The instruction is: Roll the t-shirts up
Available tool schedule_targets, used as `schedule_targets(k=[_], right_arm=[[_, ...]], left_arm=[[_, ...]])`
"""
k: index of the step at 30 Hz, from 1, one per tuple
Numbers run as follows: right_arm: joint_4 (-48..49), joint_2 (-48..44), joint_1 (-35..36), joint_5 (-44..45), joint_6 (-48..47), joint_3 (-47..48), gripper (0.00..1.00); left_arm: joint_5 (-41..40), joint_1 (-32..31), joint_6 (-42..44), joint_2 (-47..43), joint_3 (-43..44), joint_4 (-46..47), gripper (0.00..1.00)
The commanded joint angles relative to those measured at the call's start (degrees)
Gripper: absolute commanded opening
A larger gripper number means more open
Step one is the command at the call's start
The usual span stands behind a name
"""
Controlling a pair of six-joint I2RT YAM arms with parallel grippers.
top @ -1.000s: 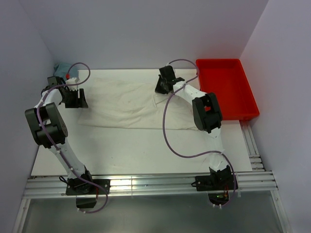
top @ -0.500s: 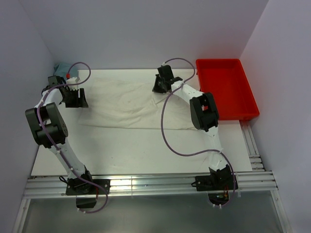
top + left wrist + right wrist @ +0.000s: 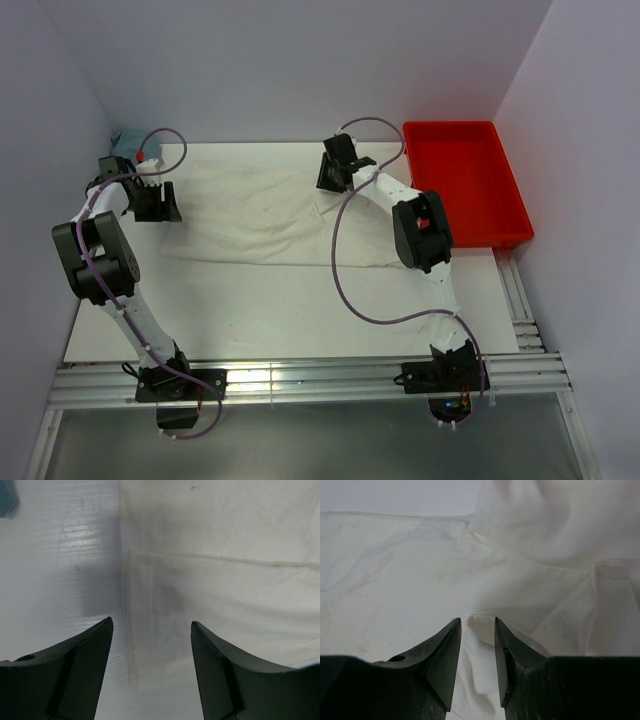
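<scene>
1. From above: the t-shirt (image 3: 260, 215) lies flat across the table (image 3: 280, 310) as a wide, creased band, with no roll started. The left gripper (image 3: 155, 205) hangs at its left end. The right gripper (image 3: 335, 175) hangs over its far edge, and the red tray (image 3: 460, 180) is off to that gripper's right.

2. Left wrist: the left gripper (image 3: 151, 622) has its fingers (image 3: 75, 670) spread wide with nothing in them. The shirt's straight edge runs just ahead of the gap. Cloth lies under and beyond the right finger and bare table beyond the left one. A scrap of blue cloth (image 3: 7, 497) sits far ahead to the left.

3. Right wrist: the right gripper (image 3: 477, 620) has its fingers a narrow gap apart and not pinching. Rumpled t-shirt (image 3: 395, 580) lies all around them, and a small fold (image 3: 482, 630) sits just below the gap.

4. To my eye the shirt is still being laid out. Next, the fingers need to drop to an end edge, pinch it, and turn it over itself to begin the roll.
</scene>
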Motion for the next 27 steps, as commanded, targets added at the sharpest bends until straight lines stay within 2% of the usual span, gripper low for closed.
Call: schedule_targets(k=[1, 14, 21, 27], right_arm=[[-2.88, -4.92, 0.91, 5.2, -0.99, 0.62, 0.4], [-6.22, -2.2, 3.64, 6.17, -2.92, 2.29, 0.38], [-8.42, 0.44, 3.9, 6.52, -3.63, 6.59, 0.24], [-10.18, 2.11, 3.9, 8.28, -4.51, 9.76, 0.23]], left_arm=[[0.53, -0.37, -0.22, -1.51, 1.5, 0.78, 0.69], [0.8, -0.37, -0.04, -1.77, 1.24, 0.69, 0.69], [0.8, -0.46, -0.13, -1.51, 1.33, 0.69, 0.69], [0.71, -0.46, -0.3, -1.16, 1.59, 0.6, 0.69]])
